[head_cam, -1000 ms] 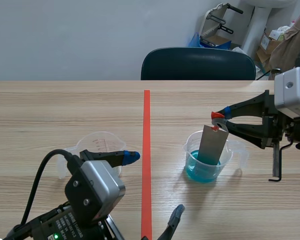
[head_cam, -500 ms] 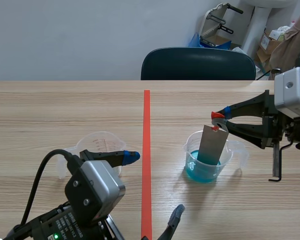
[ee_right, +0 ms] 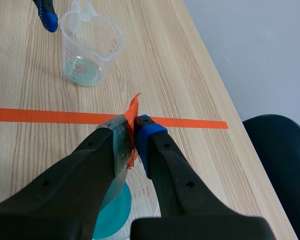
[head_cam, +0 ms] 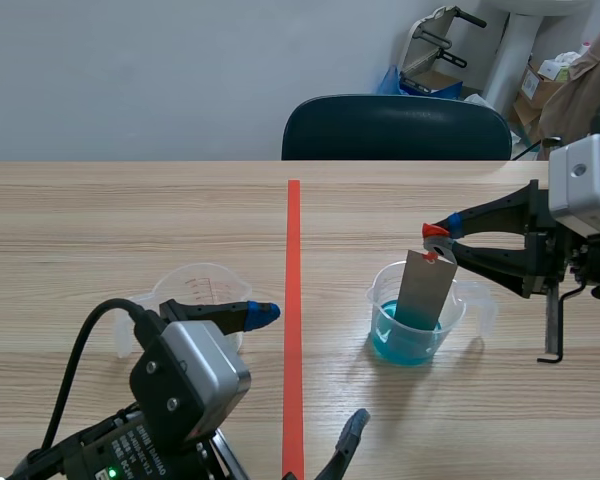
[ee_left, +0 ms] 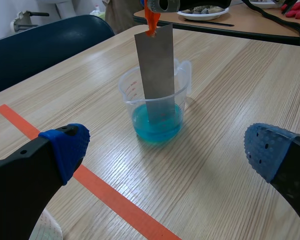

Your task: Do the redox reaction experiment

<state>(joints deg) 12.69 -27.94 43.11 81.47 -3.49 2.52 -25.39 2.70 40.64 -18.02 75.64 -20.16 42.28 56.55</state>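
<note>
1. No movement anywhere since a second ago.
2. Clamped on orange tab point(ee_right: 133, 111) atop metal strip point(head_cam: 423, 290): right gripper point(head_cam: 438, 240); strip standing in beaker of blue liquid point(head_cam: 410, 340).
3. From left wrist view only: strip's lower end dipped below the blue surface.
4. Spread wide, holding nothing: left gripper point(head_cam: 309, 370), near second beaker point(head_cam: 195, 290).
5. From right wrist view only: pale green tint on that beaker's bottom.

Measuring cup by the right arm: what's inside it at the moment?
The measuring cup holds blue liquid, with a grey metal strip dipped in, held at its top by the right gripper. The liquid hides whether the strip touches the floor.
</note>
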